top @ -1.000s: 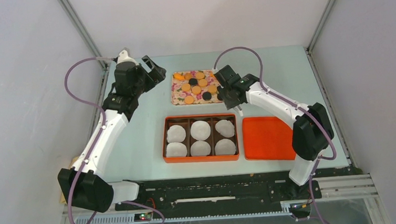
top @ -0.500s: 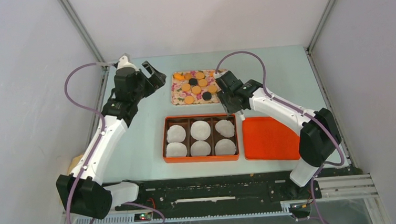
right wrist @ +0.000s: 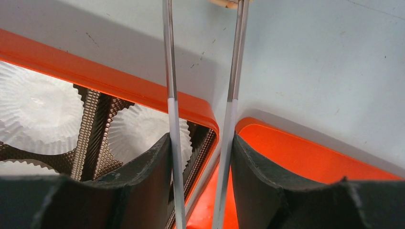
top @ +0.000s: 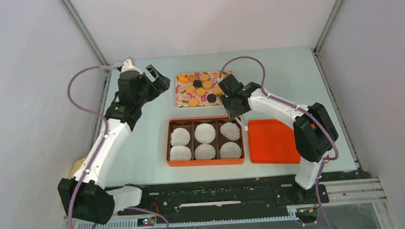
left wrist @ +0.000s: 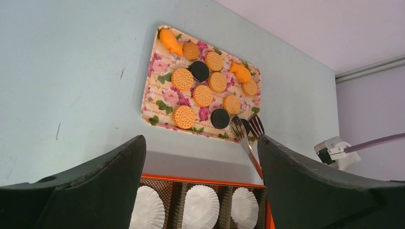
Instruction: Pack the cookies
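Orange-tan and black cookies (top: 200,87) (left wrist: 203,95) lie on a floral tray (top: 180,101) (left wrist: 149,102) at the back of the table. My right gripper (top: 231,103) (right wrist: 200,143) is shut on a pair of metal tongs (right wrist: 170,95) (left wrist: 246,143). In the left wrist view the tongs' forked tips stand on either side of a black cookie (left wrist: 246,125) at the tray's near right corner. My left gripper (top: 157,80) (left wrist: 200,157) hangs open and empty left of the tray, above the table.
An orange box (top: 206,161) (left wrist: 191,179) with white paper liners (top: 205,132) in its compartments sits in front of the tray. Its orange lid (top: 272,142) (right wrist: 310,157) lies flat just to the right. Grey walls close in both sides.
My right gripper has moved down a little with the tongs, and its jaws stand slightly wider. The left arm has shifted only slightly.
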Robot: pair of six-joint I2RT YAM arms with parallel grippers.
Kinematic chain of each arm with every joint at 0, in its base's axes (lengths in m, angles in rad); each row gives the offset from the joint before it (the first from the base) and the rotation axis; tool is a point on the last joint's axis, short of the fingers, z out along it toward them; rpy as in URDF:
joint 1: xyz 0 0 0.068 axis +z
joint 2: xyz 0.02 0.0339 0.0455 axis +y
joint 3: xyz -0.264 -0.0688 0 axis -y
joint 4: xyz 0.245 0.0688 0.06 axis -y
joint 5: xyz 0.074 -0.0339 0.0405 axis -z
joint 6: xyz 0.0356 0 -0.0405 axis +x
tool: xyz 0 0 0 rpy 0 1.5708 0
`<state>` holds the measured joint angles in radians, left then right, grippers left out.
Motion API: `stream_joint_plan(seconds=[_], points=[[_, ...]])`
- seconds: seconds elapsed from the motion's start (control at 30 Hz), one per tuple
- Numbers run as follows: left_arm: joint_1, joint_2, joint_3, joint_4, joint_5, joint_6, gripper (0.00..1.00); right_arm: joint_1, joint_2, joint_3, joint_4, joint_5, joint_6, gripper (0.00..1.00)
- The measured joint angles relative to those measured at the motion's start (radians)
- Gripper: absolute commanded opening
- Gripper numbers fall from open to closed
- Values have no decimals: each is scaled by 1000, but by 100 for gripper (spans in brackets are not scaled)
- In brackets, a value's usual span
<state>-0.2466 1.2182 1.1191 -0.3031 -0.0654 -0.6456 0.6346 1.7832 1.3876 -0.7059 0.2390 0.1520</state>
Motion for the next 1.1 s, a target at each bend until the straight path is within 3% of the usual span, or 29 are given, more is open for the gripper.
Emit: stream_joint_plan(seconds=[0.53, 0.9, 1.1], points=[[0, -8, 0, 0, 15, -2, 91, 5, -65, 55, -90, -4, 13, 4], [0, -159, 3, -82, -53, 1, 90, 113, -133, 188, -152, 3, 8, 0], [-1, -242, 125, -250, -247, 35, 92, 233, -132, 254, -190, -41, 9, 0]])
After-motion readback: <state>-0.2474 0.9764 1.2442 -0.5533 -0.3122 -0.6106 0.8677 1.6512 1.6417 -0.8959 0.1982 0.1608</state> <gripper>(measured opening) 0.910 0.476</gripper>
